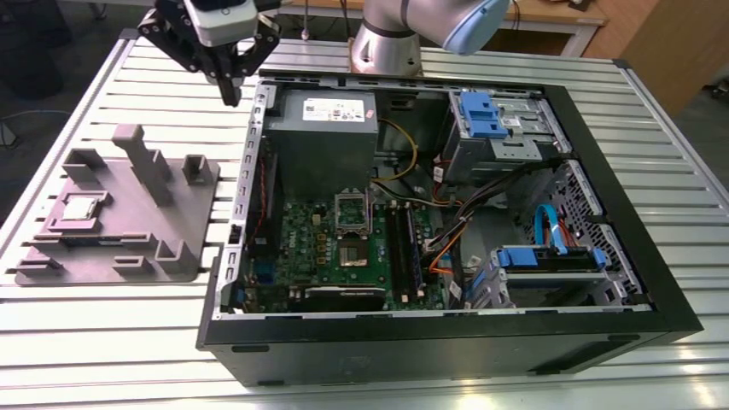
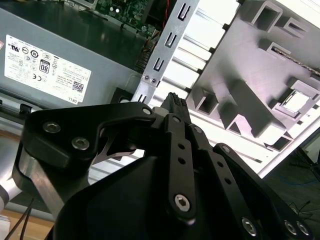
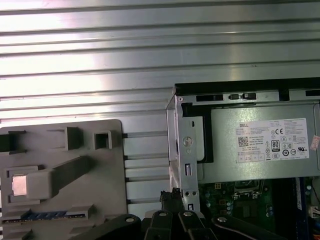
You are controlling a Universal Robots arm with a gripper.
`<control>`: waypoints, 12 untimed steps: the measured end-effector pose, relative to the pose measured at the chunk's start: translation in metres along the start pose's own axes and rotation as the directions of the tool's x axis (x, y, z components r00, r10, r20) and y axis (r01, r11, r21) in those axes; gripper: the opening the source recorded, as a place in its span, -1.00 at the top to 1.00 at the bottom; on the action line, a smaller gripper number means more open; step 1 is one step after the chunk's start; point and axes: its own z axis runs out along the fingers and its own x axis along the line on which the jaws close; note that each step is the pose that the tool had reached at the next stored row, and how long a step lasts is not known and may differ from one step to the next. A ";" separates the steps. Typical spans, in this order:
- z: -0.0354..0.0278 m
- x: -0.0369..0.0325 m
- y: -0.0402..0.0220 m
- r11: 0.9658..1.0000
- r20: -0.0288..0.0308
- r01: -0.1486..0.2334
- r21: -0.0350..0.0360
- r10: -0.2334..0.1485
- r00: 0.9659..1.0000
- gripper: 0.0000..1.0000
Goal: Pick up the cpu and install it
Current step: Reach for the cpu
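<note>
The arm [image 1: 385, 44] is a round tube of silvery-grey metal, with a light blue cap [image 1: 476, 24] on the joint above it. At its end a white and grey housing [image 1: 222, 19] sits over the gripper [image 1: 232, 90], which is matte black and built of flat, round-ended linkage bars. In the second wrist view those bars are pinned with silver socket-head screws [image 2: 182, 202], bare steel-grey plate edges show between them, and the narrow black fingers [image 2: 173, 102] end in ribbed tips.
</note>
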 end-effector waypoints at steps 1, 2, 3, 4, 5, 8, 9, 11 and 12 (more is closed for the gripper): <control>0.0002 0.0003 0.0000 1.000 0.000 0.000 0.000 0.000 1.000 0.80; 0.0004 0.0006 0.0000 1.000 0.000 0.000 0.000 0.000 1.000 0.80; 0.0005 0.0009 -0.0001 1.000 0.000 0.000 0.000 0.000 1.000 0.80; 0.0007 0.0011 -0.0001 1.000 0.000 0.000 0.000 0.000 1.000 0.80; 0.0008 0.0014 -0.0001 1.000 0.000 0.000 0.000 0.000 1.000 0.80; 0.0013 0.0022 -0.0002 1.000 0.000 0.000 0.000 0.000 1.000 0.80; 0.0014 0.0024 -0.0002 1.000 0.000 0.000 0.000 0.000 1.000 0.80; 0.0018 0.0029 -0.0003 1.000 0.000 0.000 0.000 0.000 1.000 0.80; 0.0020 0.0032 -0.0003 1.000 0.000 0.000 0.000 0.000 1.000 0.80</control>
